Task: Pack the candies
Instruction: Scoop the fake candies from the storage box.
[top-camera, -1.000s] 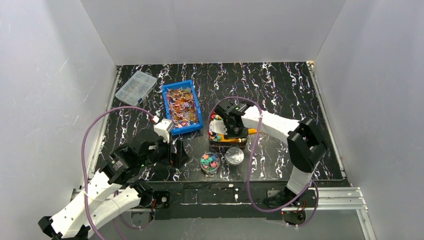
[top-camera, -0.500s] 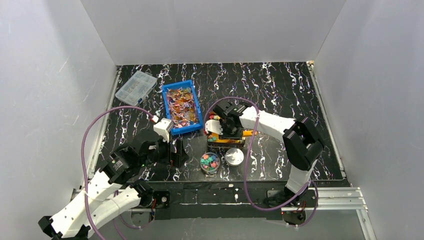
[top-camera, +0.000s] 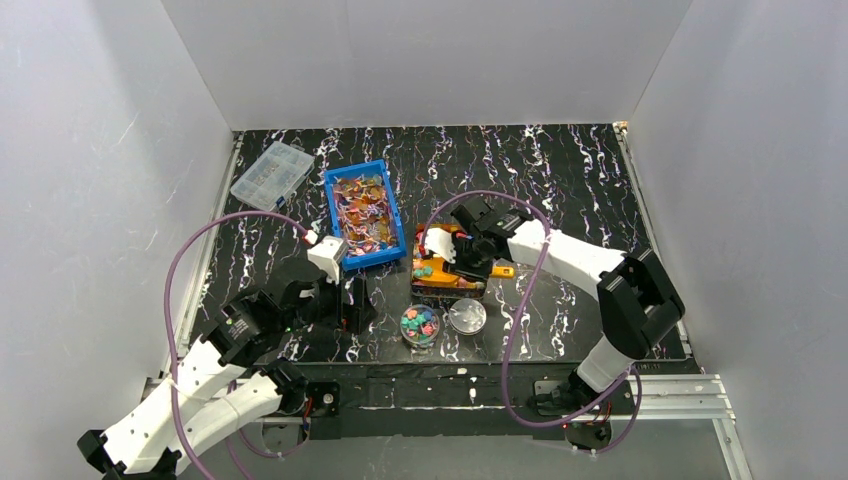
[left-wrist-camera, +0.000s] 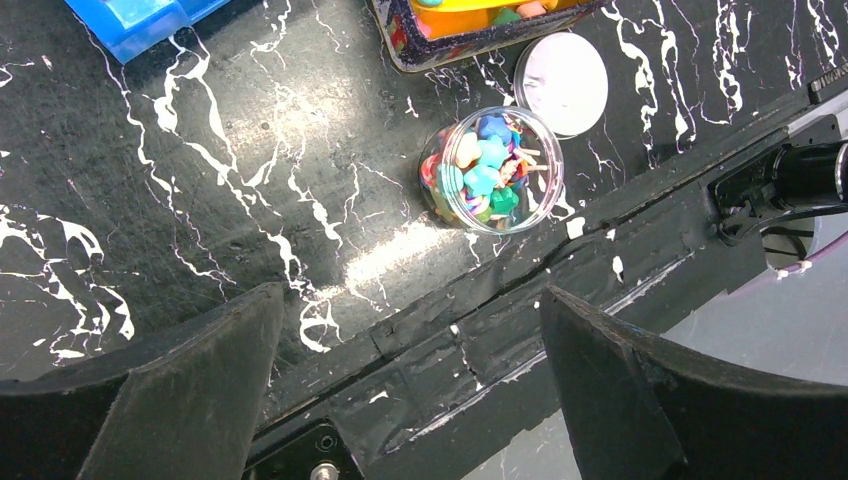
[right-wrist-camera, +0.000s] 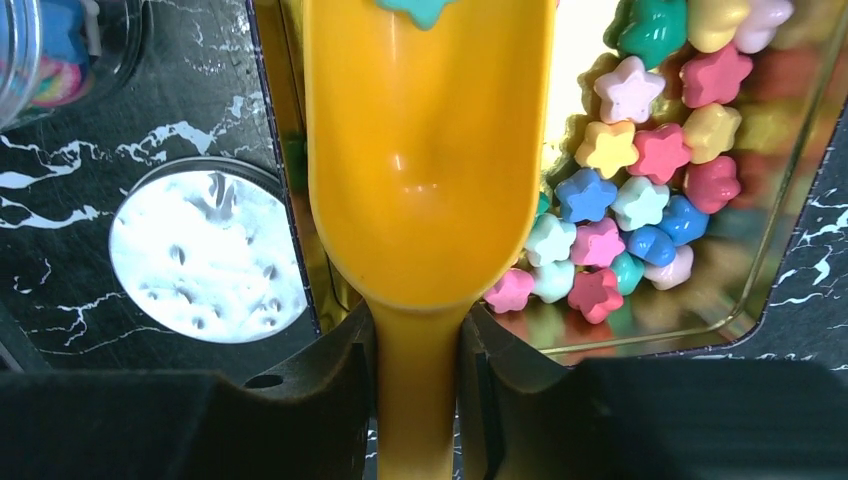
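Seen from above, a black desk (top-camera: 560, 180) veined with white carries a blue bin (top-camera: 376, 260) heaped with shiny orange and purple wrapped candies (top-camera: 362, 210). A clear compartment box (top-camera: 271, 174) lies at the far left. Right of the bin sits a rectangular tin (top-camera: 448, 291). An orange scoop (top-camera: 450, 272) is held over it, and the right end effector (top-camera: 470, 262) is clamped on its handle. Just in front of the tin stands a round clear jar (top-camera: 421, 325) full of coloured candies (top-camera: 421, 322), with a white lid (top-camera: 467, 315) lying flat just beside it on the right. The left end effector (top-camera: 345, 310) hovers over the near left of the desk.

The left wrist view looks down between two dark fingers (left-wrist-camera: 200, 390) spread wide apart with nothing between them. Beyond them are the jar (left-wrist-camera: 535, 200), packed with blue, green, yellow and pink pieces, the lid (left-wrist-camera: 562, 83), a corner of the tin (left-wrist-camera: 470, 40) and a corner of the blue bin (left-wrist-camera: 130, 18).

In the right wrist view the black fingers (right-wrist-camera: 340, 370) pinch the scoop's narrow handle from both sides. The scoop bowl (right-wrist-camera: 430, 170) is nearly bare, with one teal piece at its far end. Under it, star-shaped candies (right-wrist-camera: 620, 200) in pink, blue, yellow, mint and white lie in the shiny gold-lined tin (right-wrist-camera: 790, 270). The lid (right-wrist-camera: 205, 255) is on the left.
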